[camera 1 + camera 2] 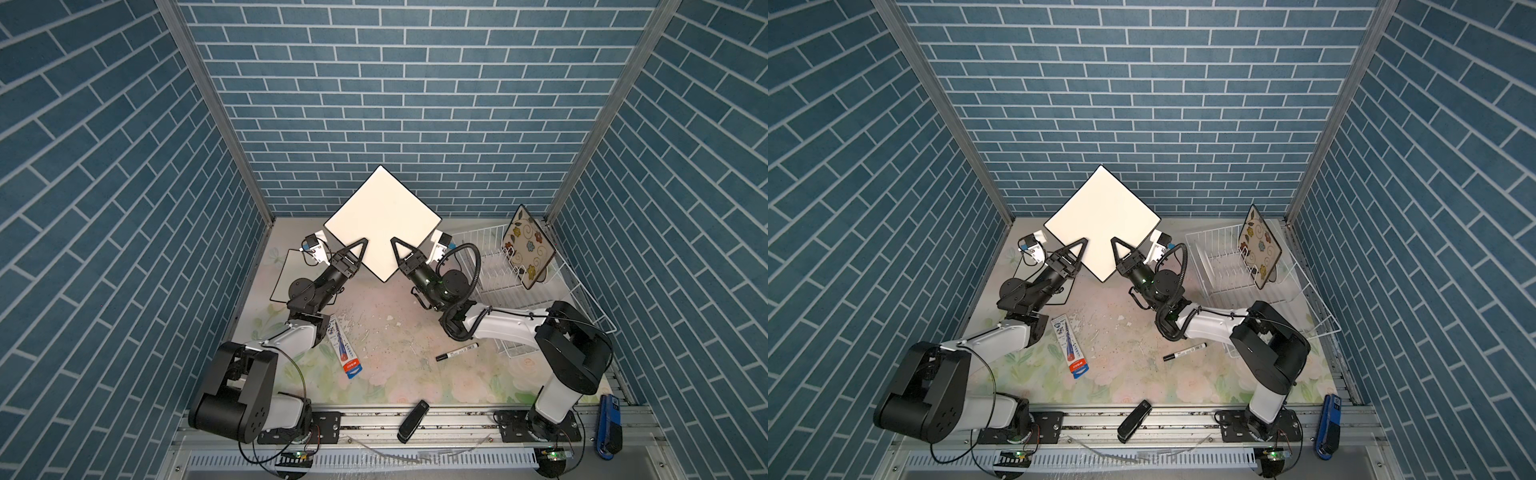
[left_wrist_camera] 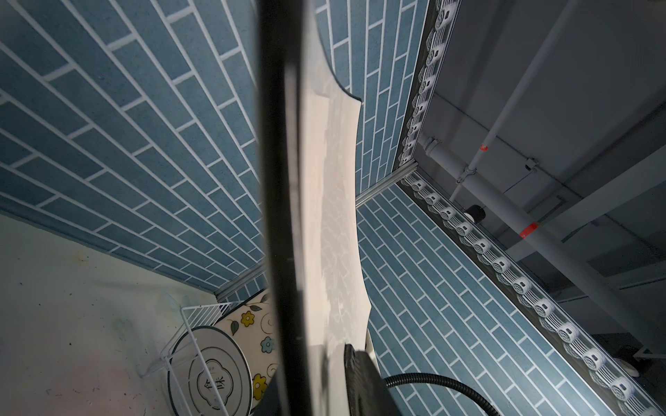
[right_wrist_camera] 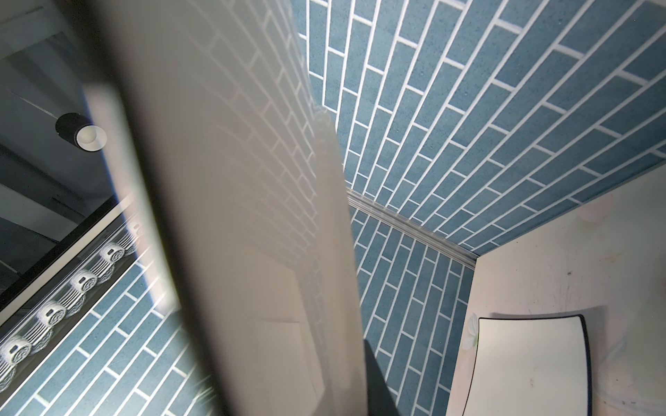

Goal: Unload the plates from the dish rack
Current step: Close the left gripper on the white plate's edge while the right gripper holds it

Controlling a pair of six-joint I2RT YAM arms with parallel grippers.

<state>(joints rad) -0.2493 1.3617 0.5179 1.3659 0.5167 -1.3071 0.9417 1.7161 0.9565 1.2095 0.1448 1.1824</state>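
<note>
Unloading underway: white plate point(image 1: 382, 220) aloft.
Clamped in right end effector point(image 1: 397, 245); left end effector point(image 1: 362, 246) grip unclear. Second white plate point(image 1: 284, 274) on surface point(image 1: 395, 374); flowered plate point(image 1: 528, 245), round plate point(image 2: 212, 374) in dish rack point(image 1: 482, 241).

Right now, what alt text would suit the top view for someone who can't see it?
A white square plate hangs in the air between two robot arms, the left tool and right tool at its lower edges. A flowered plate stands in the wire rack at right; a second plate lies flat on the table at left.
</note>
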